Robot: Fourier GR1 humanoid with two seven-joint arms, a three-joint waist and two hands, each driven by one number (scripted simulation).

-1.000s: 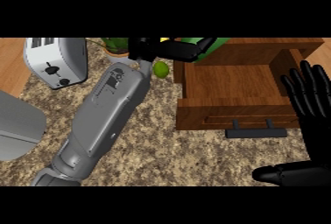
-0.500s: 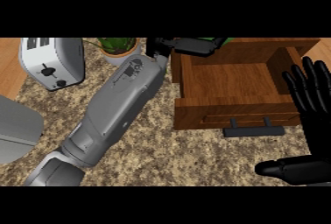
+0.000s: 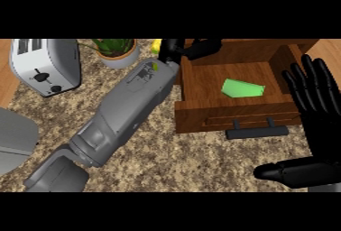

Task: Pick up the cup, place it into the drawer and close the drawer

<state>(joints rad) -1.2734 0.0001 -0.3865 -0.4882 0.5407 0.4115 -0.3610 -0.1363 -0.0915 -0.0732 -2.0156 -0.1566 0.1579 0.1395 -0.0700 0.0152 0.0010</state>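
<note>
Head view, logged from the near edge outward.

Nearest me, at the lower right, is the right hand. It is open, thumb pointing left across the speckled counter, fingers straight and spread, pointing away from me along the drawer's right side. It is resting and touches nothing that I can see.

At the lower left the left forearm comes in and runs diagonally up toward the top centre, crossing the counter. A grey object is cut off by the left edge beside it; I cannot identify it.

The drawer is pulled out, brown wood, with its black handle on the front face toward me.

The cup is green and lies inside the drawer, on its floor, right of centre. It looks tipped rather than upright. Neither hand is touching it.

Further back on the left a toaster stands on the counter, well apart from the drawer.

The left hand is over the drawer's far left corner, partly cut off by the upper edge. I cannot tell whether it is open or closed. It is apart from the cup.

Farthest back are a potted plant left of that hand and a small yellow object just beside the hand.
</note>
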